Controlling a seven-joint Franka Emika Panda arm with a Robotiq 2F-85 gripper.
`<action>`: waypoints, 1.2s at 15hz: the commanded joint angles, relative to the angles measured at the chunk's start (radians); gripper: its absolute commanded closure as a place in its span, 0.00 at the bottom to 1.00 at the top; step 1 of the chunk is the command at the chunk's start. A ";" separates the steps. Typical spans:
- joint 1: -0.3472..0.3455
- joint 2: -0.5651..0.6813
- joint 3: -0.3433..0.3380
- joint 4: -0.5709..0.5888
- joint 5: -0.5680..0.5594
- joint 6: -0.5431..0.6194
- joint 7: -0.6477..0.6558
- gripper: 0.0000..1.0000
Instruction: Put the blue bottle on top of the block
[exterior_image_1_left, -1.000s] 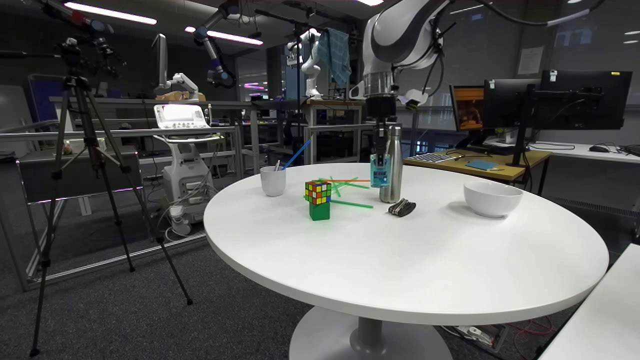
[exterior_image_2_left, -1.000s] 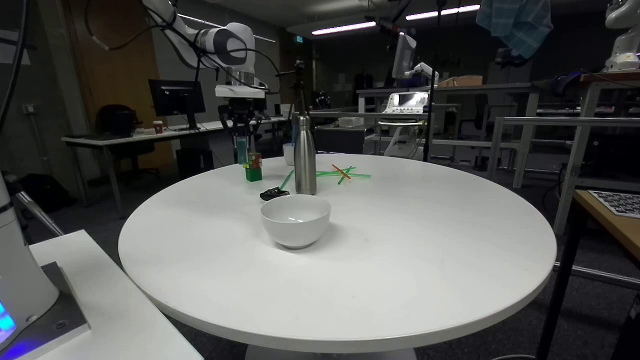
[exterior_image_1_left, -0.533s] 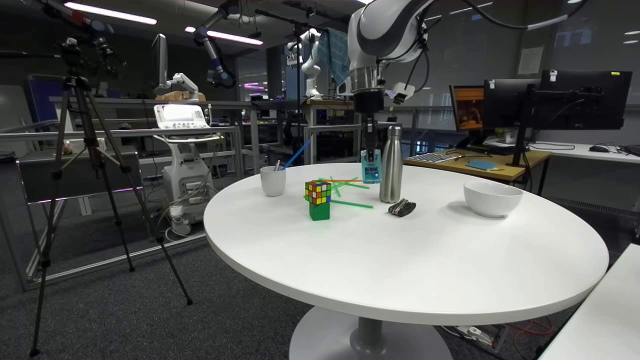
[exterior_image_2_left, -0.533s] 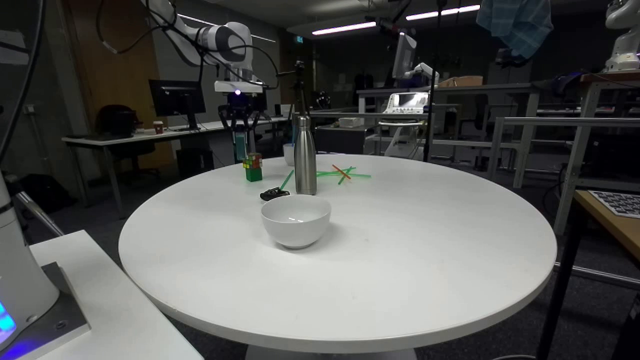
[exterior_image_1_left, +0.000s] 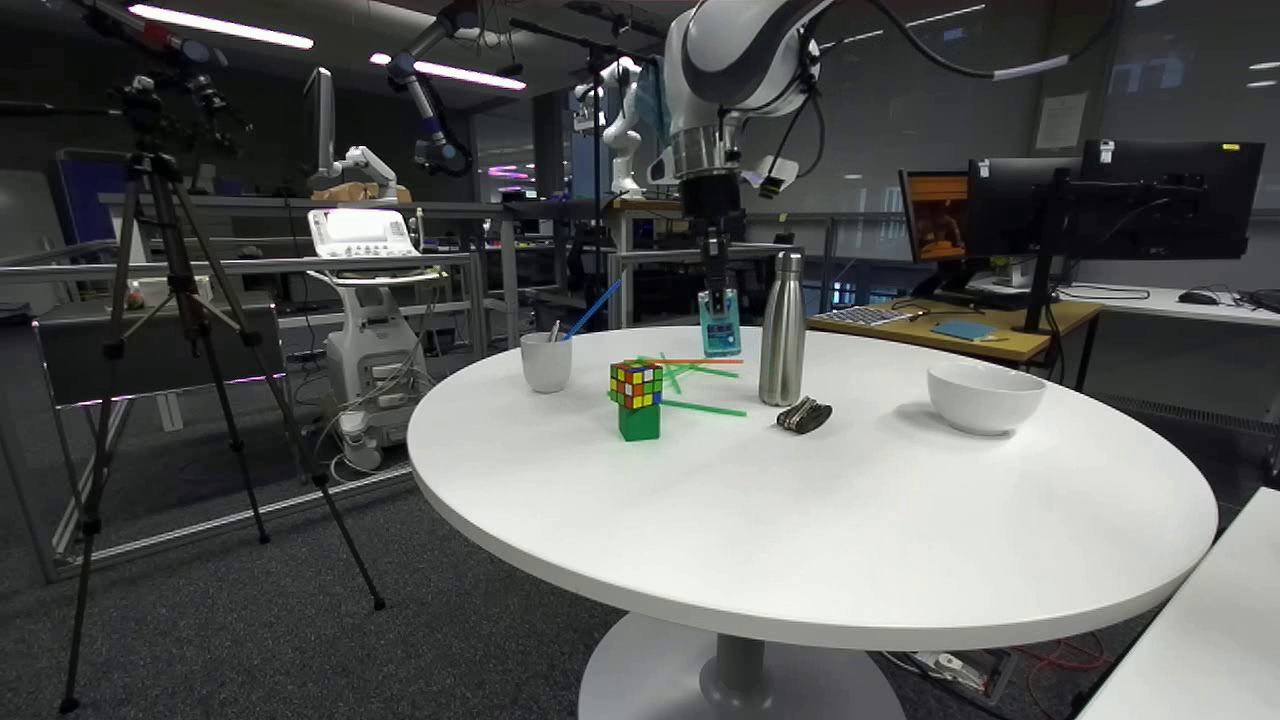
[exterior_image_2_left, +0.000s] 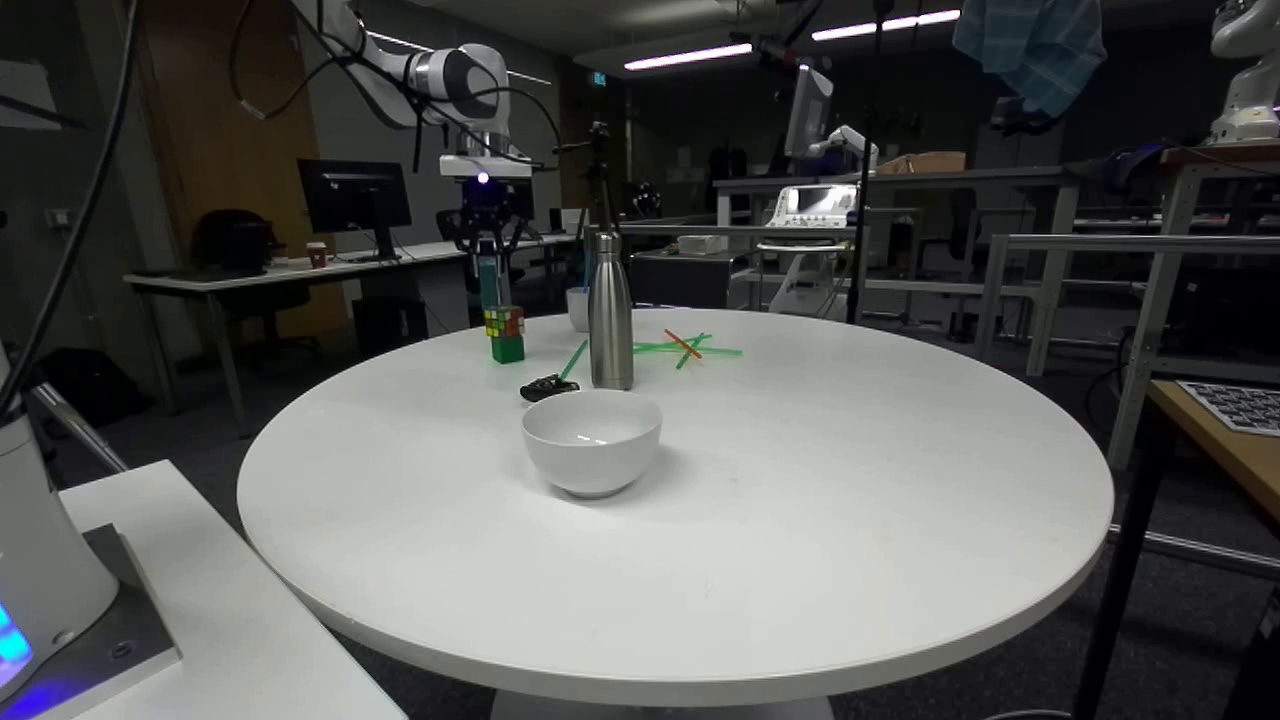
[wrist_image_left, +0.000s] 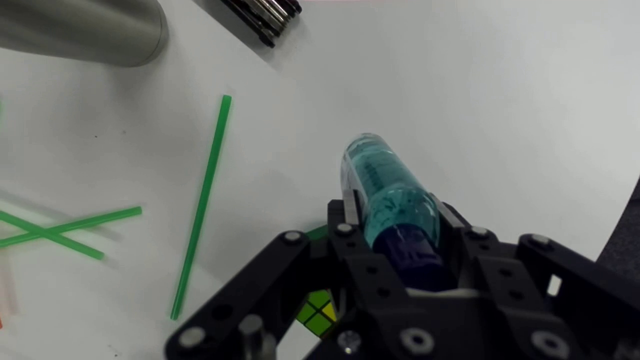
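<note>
- One blue bottle (wrist_image_left: 382, 172): I hold it clamped between the fingers of the gripper (wrist_image_left: 397, 212), above the table (exterior_image_1_left: 800, 530).
- Block (exterior_image_1_left: 637, 386): lower than the gripper, on a green cube (exterior_image_1_left: 640, 423); partly hidden by the gripper in my wrist view.
- Steel flask (exterior_image_2_left: 611, 315): tall, upright, right of the gripper in both exterior views.
- Green straws (wrist_image_left: 202, 205): on the table, below the gripper.
- White bowl (exterior_image_2_left: 592, 455): well apart from the gripper.

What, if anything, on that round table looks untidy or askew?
The Rubik's cube sits turned out of line with the green block beneath it. Green straws and an orange straw lie scattered, some crossing, perhaps spilled. I see no damage.
</note>
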 joint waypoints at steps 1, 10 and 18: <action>0.012 0.063 0.006 0.119 -0.032 -0.042 0.015 0.90; 0.031 0.159 0.011 0.274 -0.034 -0.053 -0.002 0.90; 0.057 0.242 0.014 0.397 -0.042 -0.070 -0.012 0.90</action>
